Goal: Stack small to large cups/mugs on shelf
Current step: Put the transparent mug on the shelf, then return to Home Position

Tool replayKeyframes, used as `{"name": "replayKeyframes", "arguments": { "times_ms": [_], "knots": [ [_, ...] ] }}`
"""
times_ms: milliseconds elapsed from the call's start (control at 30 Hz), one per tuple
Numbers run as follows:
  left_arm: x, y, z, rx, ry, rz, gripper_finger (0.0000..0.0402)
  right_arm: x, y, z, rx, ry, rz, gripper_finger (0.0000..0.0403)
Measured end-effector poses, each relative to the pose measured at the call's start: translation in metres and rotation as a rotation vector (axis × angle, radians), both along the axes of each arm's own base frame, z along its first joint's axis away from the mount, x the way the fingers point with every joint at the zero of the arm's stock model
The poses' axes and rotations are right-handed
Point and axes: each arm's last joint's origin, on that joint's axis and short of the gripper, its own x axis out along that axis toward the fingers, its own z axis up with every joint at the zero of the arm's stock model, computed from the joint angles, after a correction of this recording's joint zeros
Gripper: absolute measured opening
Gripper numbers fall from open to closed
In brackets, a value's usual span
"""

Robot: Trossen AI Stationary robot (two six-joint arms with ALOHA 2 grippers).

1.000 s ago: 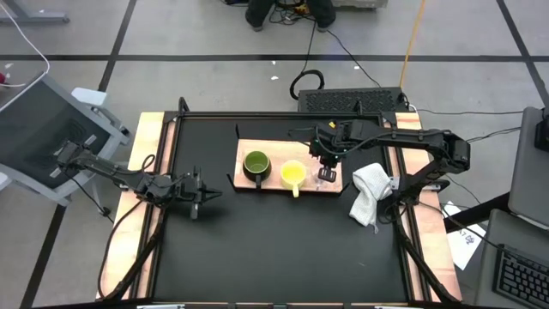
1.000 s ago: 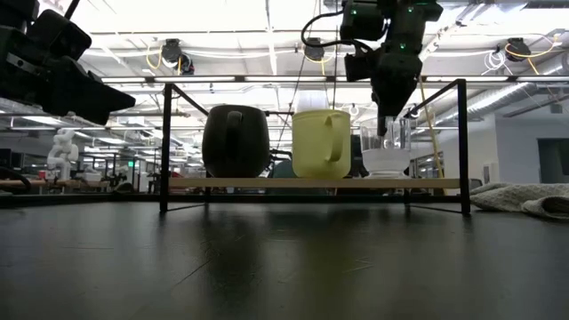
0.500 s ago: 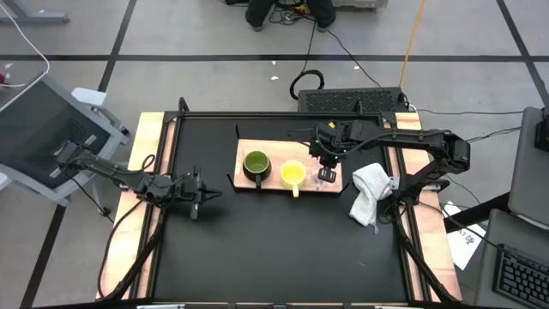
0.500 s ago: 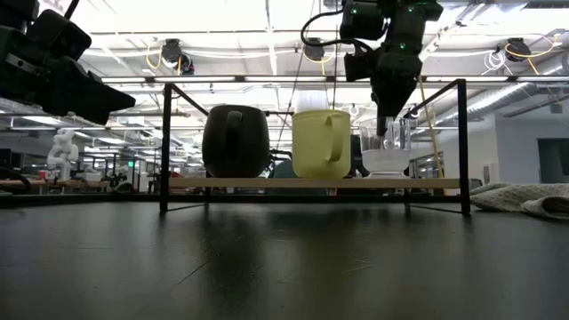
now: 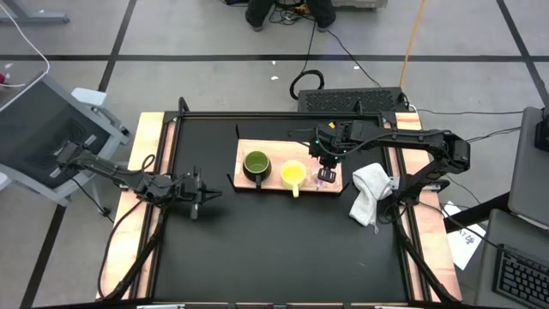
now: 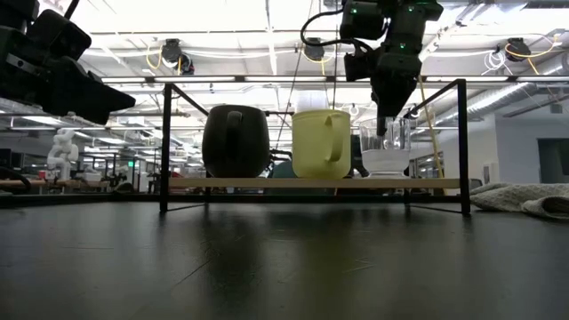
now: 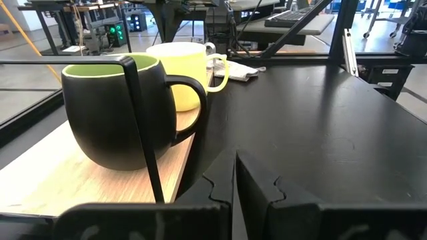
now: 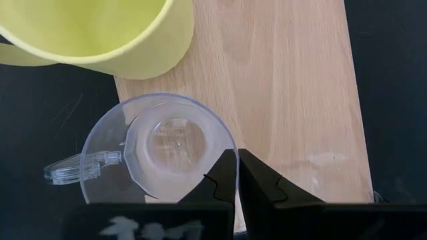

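The wooden shelf (image 5: 276, 146) carries three cups standing on their bases in a row: the dark olive-green mug (image 5: 256, 165), the yellow mug (image 5: 293, 174) and the small clear cup (image 5: 324, 178) at the right end. They show the same way in the low view: green mug (image 6: 236, 140), yellow mug (image 6: 320, 142), clear cup (image 6: 384, 153). My right gripper (image 8: 237, 160) reaches down onto the clear cup (image 8: 160, 153) and is shut on it. My left gripper (image 5: 206, 190) hangs shut and empty above the table, left of the shelf, facing the green mug (image 7: 113, 107). My right gripper pinches the clear cup's rim (image 8: 231, 145) on the side opposite its handle (image 8: 73, 168), one finger inside the cup and one outside. The fingers come from above, pointing down. The cup stands upright with its base on the shelf (image 8: 293, 87).
A crumpled white cloth (image 5: 371, 190) lies on the table right of the shelf, also in the low view (image 6: 520, 197). Black bracket posts (image 6: 165, 147) rise at the shelf's corners. Bare black tabletop (image 5: 274, 249) spreads in front of the shelf.
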Motion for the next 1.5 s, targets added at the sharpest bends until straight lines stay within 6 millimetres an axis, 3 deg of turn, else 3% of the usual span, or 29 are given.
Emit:
{"name": "replayKeyframes", "arguments": {
  "times_ms": [667, 1167, 1500],
  "knots": [
    [0.0, 0.0, 0.0, 0.001, 0.005, 0.0, 0.0019, 0.0, 0.0, -0.002, 0.007, 0.009, -0.017, 0.0042],
    [0.0, 0.0, -0.001, -0.003, 0.007, 0.001, 0.0019, 0.0, 0.0, -0.001, 0.005, 0.002, -0.017, 0.0122],
    [0.0, 0.0, -0.001, -0.002, 0.007, 0.001, 0.0019, -0.004, 0.002, 0.01, -0.005, -0.051, -0.015, 0.013]
  ]
}}
